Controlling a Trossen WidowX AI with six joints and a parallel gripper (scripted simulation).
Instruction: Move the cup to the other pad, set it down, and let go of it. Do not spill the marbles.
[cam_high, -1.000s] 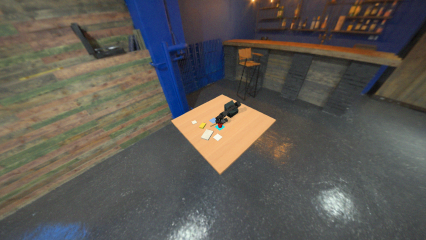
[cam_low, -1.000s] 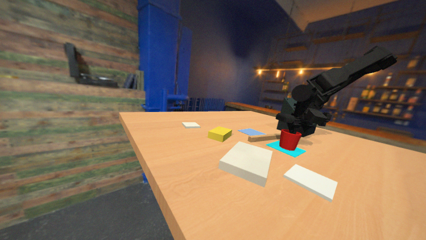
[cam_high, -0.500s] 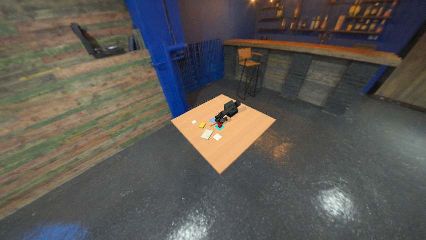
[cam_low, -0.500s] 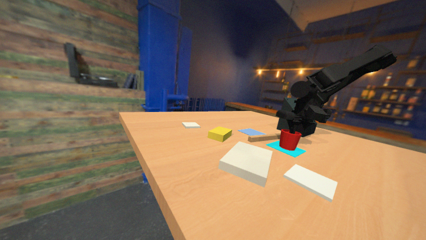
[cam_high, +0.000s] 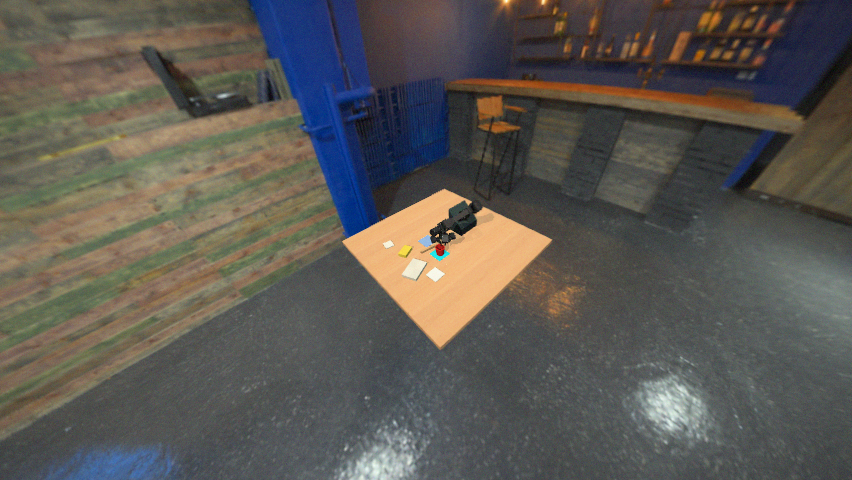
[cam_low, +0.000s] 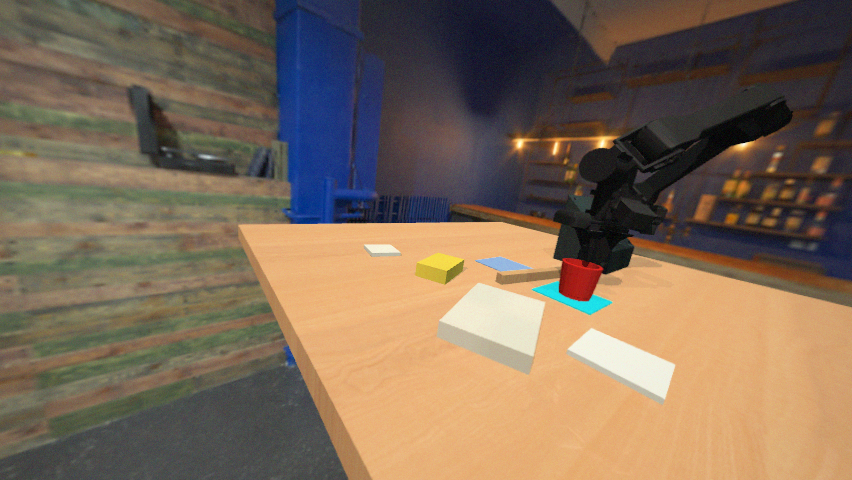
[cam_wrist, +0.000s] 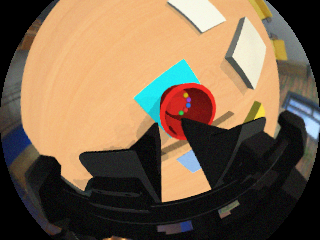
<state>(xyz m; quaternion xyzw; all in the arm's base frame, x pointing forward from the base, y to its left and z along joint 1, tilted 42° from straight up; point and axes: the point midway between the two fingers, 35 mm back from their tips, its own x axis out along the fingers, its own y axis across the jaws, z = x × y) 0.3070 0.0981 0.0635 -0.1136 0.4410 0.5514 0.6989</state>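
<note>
Red cup (cam_low: 579, 279) sits upright on the cyan pad (cam_low: 596, 302) mid-desk, marbles (cam_wrist: 186, 104) inside. Tool (cam_wrist: 172, 142) released, fingers apart, rim unclamped above it. Looks done; only backing away left.

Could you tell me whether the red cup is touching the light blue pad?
Apart. The exterior view shows the red cup standing on the cyan pad, with a wooden strip lying between it and the light blue pad.

On the wooden table (cam_low: 381, 381): three white flat blocks (cam_low: 492, 324), one yellow block (cam_low: 440, 267), one wooden stick (cam_low: 527, 275), two blue pads (cam_low: 502, 263), one red cup (cam_low: 579, 278) holding several coloured marbles (cam_wrist: 186, 103).
</note>
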